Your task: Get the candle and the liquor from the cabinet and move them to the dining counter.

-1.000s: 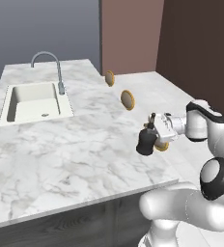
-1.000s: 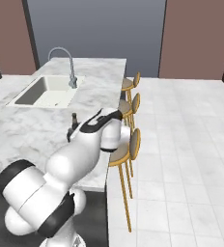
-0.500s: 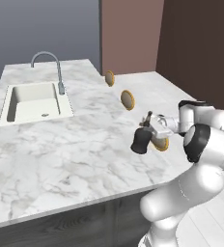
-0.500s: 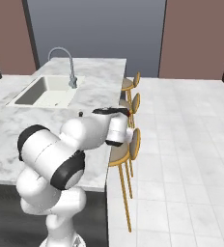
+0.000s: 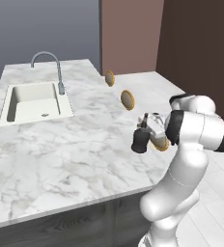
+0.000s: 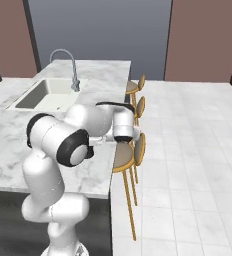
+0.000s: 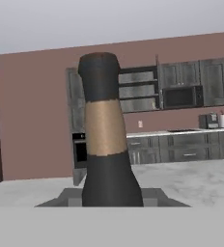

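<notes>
- Black bottle (image 5: 139, 141): squat, wide-bodied, clamped in the gripper (image 5: 144, 134) and held upright at the worktop's right edge, over the marble; whether its base touches the surface cannot be told. In the hand view the neck (image 7: 104, 125) rises close to the camera, dark cap on top, tan band around the middle.
- Gripper: closed on the bottle from the side, at the end of a forearm reaching in from the right.
- Worktop (image 5: 75, 149): white marble with grey veins, a large island top.
- Sink (image 5: 34, 102): pale inset basin in the far left part of the worktop, well apart from the bottle.
- Faucet (image 5: 53, 67): curved, silvery, standing at the sink's right rim.
- Stools (image 6: 130, 150): tan round seats in a row along the worktop's right edge; the nearest sits just beside the bottle.
- Cabinets (image 7: 196, 77): dark grey wall units, far off across the room in the hand view.
</notes>
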